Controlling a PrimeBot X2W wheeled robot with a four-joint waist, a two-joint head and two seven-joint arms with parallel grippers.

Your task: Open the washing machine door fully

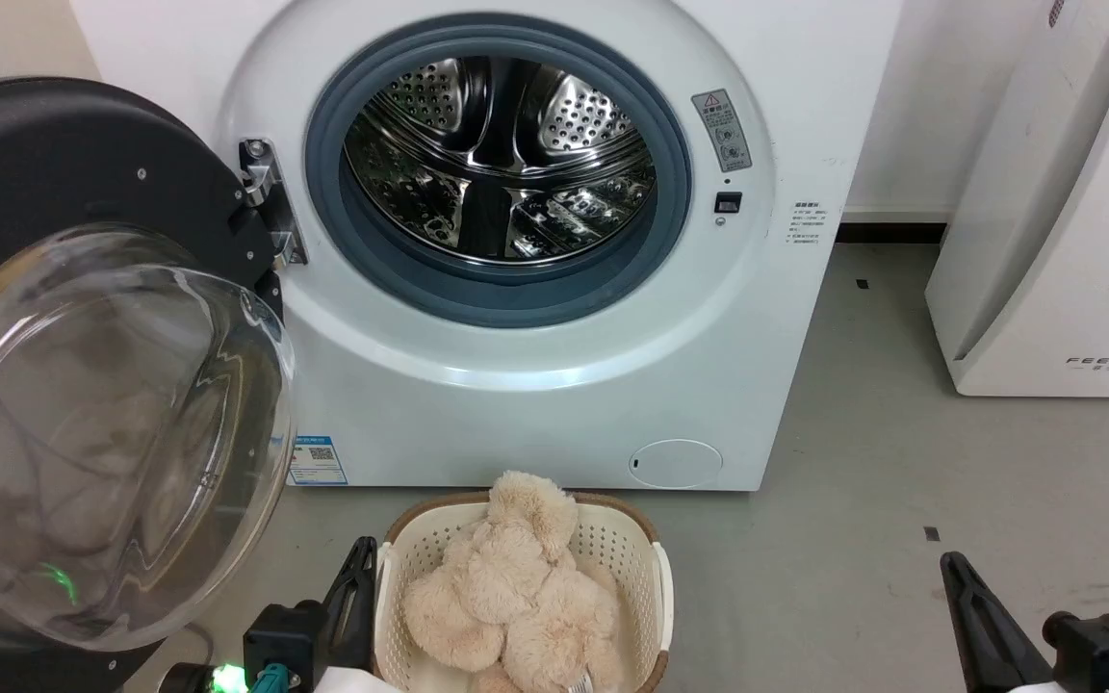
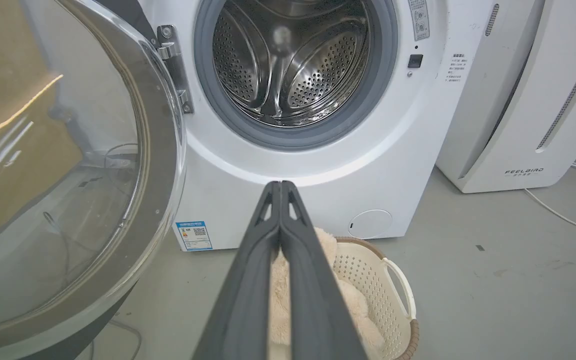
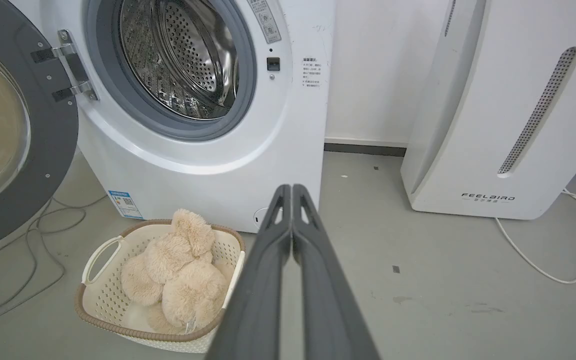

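- Closest, the washing machine door stands swung wide on its left hinge, glass bowl bulging outward.
- Behind it, the washing machine shows its steel drum uncovered.
- On the floor just before the machine, a cream basket holds a beige plush toy.
- Left gripper: fingers pressed together, low beside the basket.
- Right gripper: fingers likewise together, well apart to the right.
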